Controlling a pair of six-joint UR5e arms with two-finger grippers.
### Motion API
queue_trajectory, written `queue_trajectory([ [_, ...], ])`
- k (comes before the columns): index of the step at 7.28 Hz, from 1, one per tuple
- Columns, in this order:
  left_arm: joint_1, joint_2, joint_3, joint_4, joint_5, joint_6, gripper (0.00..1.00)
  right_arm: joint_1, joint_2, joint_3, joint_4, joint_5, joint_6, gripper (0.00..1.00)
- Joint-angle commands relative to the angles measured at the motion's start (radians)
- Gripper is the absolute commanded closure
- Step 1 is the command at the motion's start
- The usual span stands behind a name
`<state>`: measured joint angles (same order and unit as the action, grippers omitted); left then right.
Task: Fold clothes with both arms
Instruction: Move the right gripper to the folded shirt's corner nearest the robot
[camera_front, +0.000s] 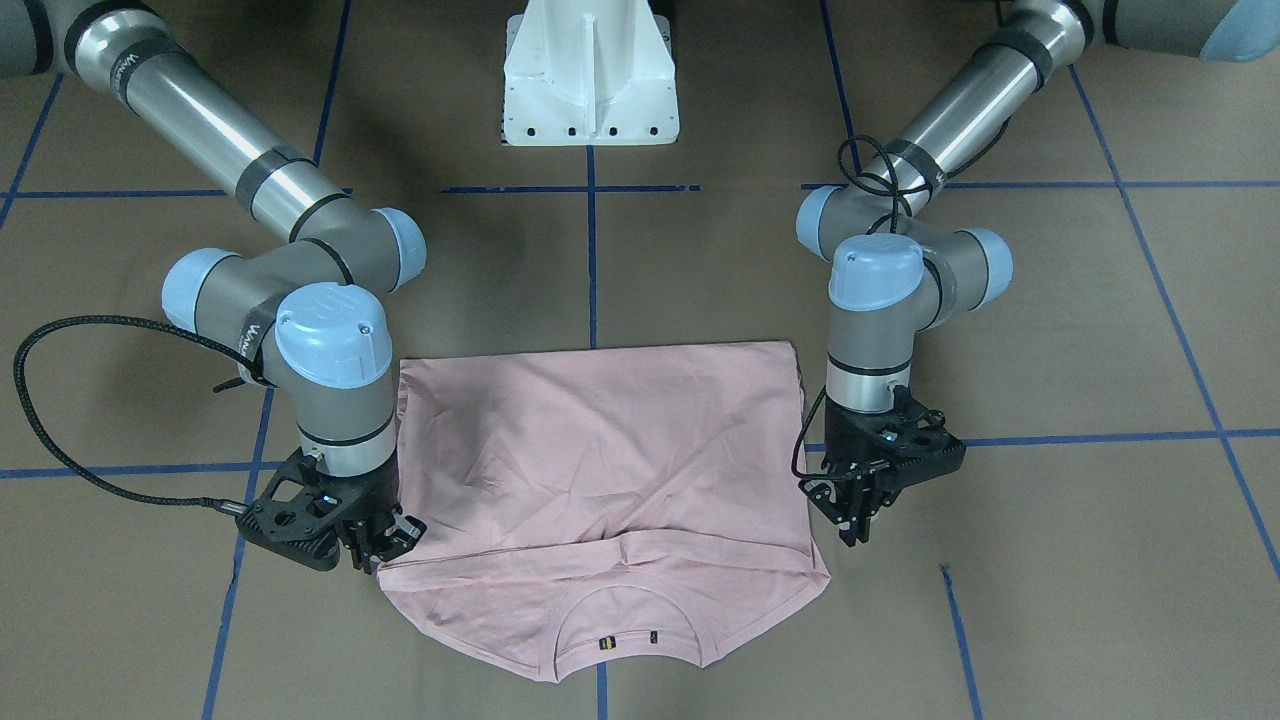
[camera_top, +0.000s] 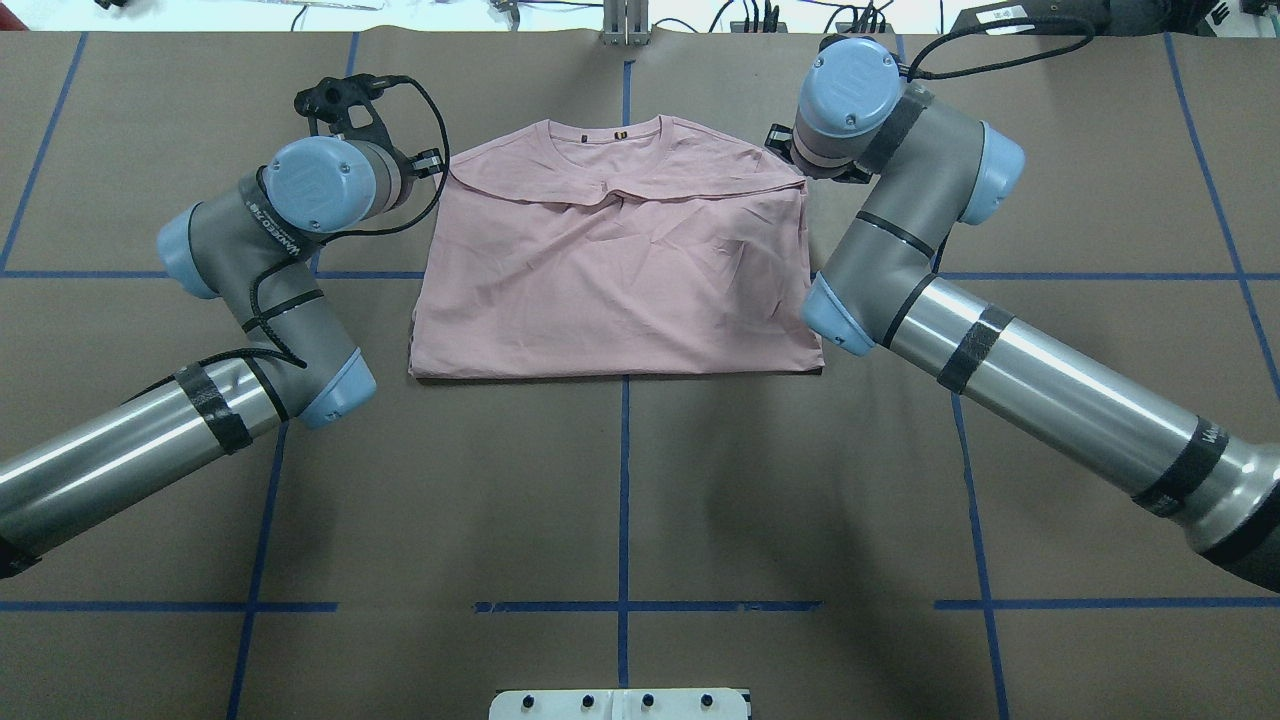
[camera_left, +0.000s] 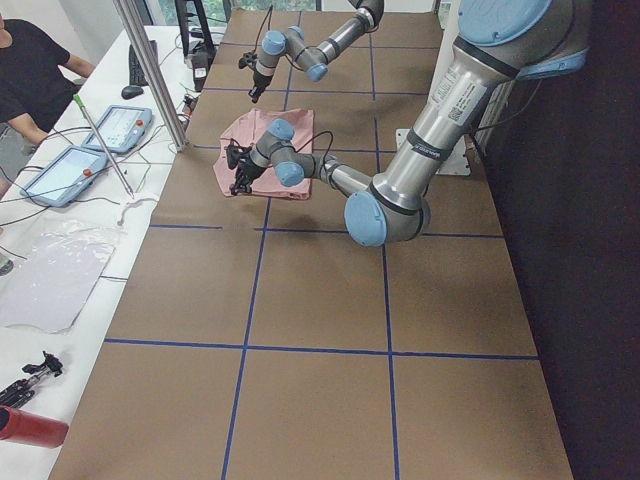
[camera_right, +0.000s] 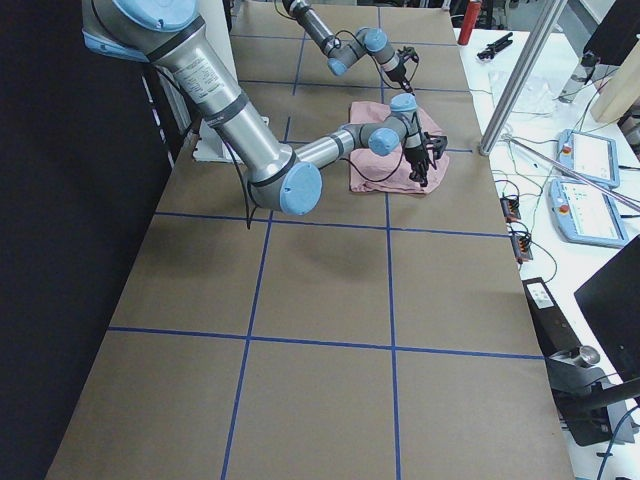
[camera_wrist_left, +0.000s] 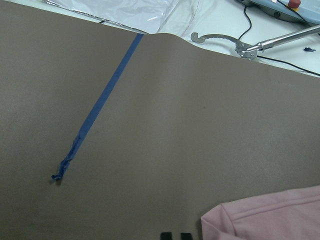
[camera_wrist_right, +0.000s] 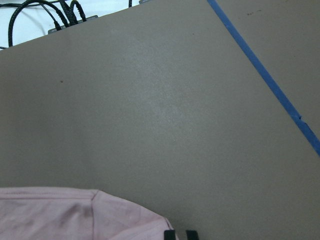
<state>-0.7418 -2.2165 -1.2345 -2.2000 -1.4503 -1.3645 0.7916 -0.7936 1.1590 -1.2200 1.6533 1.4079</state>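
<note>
Pale pink T-shirt (camera_front: 600, 450), brown table (camera_front: 700, 280) gridded with blue tape (camera_front: 591, 260), silver-grey left arm (camera_front: 960, 100) and right arm (camera_front: 200, 120), light-blue joint caps (camera_front: 875, 272).

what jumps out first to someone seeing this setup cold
A pale pink T-shirt lies folded on the middle of the brown table, collar away from the robot. The left hand hangs just off one shoulder corner, the right hand at the edge of the other.

Blue tape lines (camera_top: 622, 480) are crossing the brown paper-covered table (camera_top: 780, 480); a white side bench (camera_left: 40, 350) is carrying two grey-blue control tablets (camera_left: 62, 175) and clear plastic sheeting (camera_left: 55, 275).
</note>
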Motion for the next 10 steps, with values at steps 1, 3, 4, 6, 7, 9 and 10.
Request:
queue_trajectory([
  [1,-0.025,0.000,0.001,-0.090,-0.033,-0.007,0.55,0.004,0.008,0.005,0.033,0.003,0.011,0.44],
  [3,-0.042,0.004,-0.003,-0.106,-0.091,-0.033,0.52,0.008,-0.036,0.117,0.030,0.032,0.035,0.33],
  [4,-0.045,0.008,-0.006,-0.107,-0.134,-0.053,0.50,-0.011,-0.147,0.274,0.027,0.078,0.043,0.31],
  [6,-0.050,0.041,-0.063,-0.109,-0.173,-0.067,0.50,-0.090,-0.403,0.541,0.031,0.095,0.191,0.26],
  [7,-0.053,0.047,-0.066,-0.109,-0.173,-0.067,0.50,-0.148,-0.450,0.595,0.033,0.088,0.297,0.26],
  [9,-0.053,0.049,-0.077,-0.107,-0.173,-0.076,0.50,-0.207,-0.454,0.602,0.033,0.059,0.414,0.25],
  [10,-0.053,0.049,-0.077,-0.107,-0.173,-0.080,0.50,-0.233,-0.446,0.596,0.033,0.039,0.416,0.24],
])
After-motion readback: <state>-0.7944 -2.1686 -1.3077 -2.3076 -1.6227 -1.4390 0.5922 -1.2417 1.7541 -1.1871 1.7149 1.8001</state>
